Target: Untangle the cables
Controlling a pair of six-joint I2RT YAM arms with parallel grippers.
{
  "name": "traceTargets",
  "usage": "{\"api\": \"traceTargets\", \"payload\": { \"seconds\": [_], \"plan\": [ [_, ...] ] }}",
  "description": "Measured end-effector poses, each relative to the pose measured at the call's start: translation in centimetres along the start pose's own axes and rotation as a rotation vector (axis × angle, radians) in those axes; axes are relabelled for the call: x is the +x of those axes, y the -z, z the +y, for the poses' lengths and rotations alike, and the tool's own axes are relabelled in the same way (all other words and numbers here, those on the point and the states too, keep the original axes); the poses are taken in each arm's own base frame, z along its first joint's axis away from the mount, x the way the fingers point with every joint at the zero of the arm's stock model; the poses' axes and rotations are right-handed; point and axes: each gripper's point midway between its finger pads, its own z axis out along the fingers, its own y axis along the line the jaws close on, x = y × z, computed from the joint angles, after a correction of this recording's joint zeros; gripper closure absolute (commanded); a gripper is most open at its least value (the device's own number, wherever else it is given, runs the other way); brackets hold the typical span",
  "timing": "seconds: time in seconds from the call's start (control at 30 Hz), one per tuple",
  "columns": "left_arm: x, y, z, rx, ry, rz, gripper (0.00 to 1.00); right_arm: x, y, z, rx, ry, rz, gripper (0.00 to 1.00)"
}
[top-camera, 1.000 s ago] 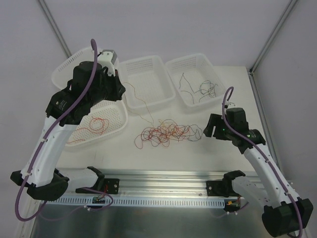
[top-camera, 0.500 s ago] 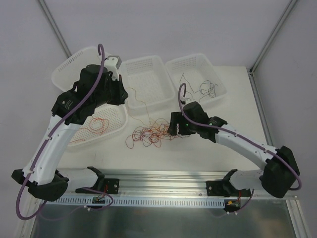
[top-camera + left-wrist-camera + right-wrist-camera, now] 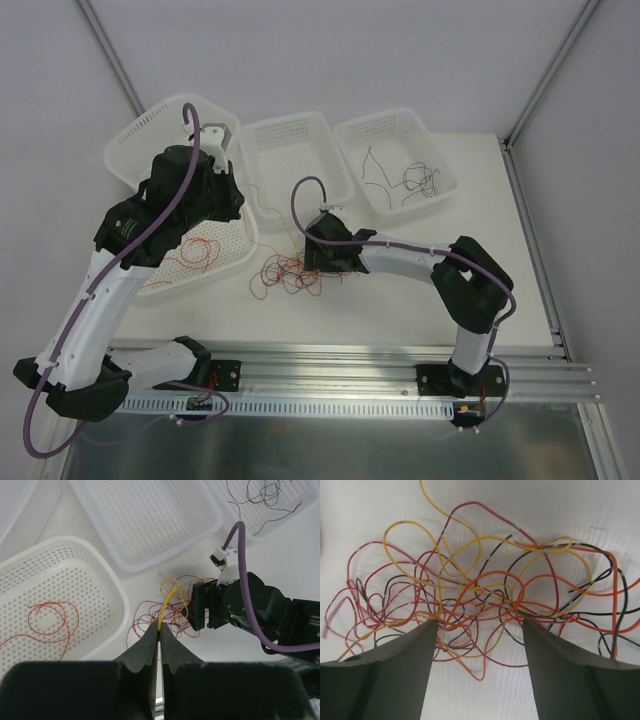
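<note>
A tangle of thin red, orange, yellow and black cables [image 3: 290, 272] lies on the white table in front of the baskets. It also shows in the left wrist view [image 3: 172, 612] and the right wrist view [image 3: 480, 587]. My left gripper [image 3: 160, 630] is held above the tangle and is shut on a yellow cable [image 3: 168, 596] that runs down into it. My right gripper [image 3: 479, 625] is open, low over the tangle, with a finger on each side of the near loops. In the top view it [image 3: 312, 258] sits at the tangle's right edge.
Four white perforated baskets stand at the back. The near left one [image 3: 243, 250] holds red cables [image 3: 195, 250]. The far left one [image 3: 135, 140] and the middle one [image 3: 330, 195] are behind it. The right one [image 3: 440, 175] holds black cables [image 3: 405, 178]. A rail [image 3: 340, 365] runs along the near edge.
My right arm has swung left across the table to the tangle. The tangle has bunched up and shifted left. My left arm has shifted a little.
</note>
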Motion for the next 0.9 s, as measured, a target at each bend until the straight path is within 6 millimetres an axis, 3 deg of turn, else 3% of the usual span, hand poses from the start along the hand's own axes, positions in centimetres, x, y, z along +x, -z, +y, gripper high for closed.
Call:
{"api": "traceTargets", "payload": {
  "seconds": [0.13, 0.23, 0.33, 0.53, 0.77, 0.9],
  "plan": [
    [0.2, 0.0, 0.7, -0.034, -0.002, -0.004, 1.00, 0.0, -1.0, -0.3, 0.060, -0.005, -0.014, 0.54],
    [0.0, 0.0, 1.4, -0.071, -0.002, -0.017, 1.00, 0.2, -1.1, -1.8, 0.124, -0.008, -0.014, 0.83],
    [-0.3, 0.3, 2.4, -0.128, -0.001, -0.039, 1.00, 0.6, -0.9, -4.2, 0.184, -0.026, -0.002, 0.97],
    [-0.7, 1.3, 5.9, -0.294, 0.000, -0.066, 1.00, -0.4, 2.0, -12.1, 0.306, -0.093, 0.007, 0.99],
    [-0.6, 2.2, 10.2, -0.465, 0.044, -0.063, 1.00, -1.7, 8.5, -23.0, 0.449, -0.217, -0.037, 0.99],
    [-0.3, 2.9, 12.3, -0.539, 0.081, -0.050, 1.00, -1.5, 11.7, -27.8, 0.489, -0.330, -0.066, 0.99]
  ]
}}
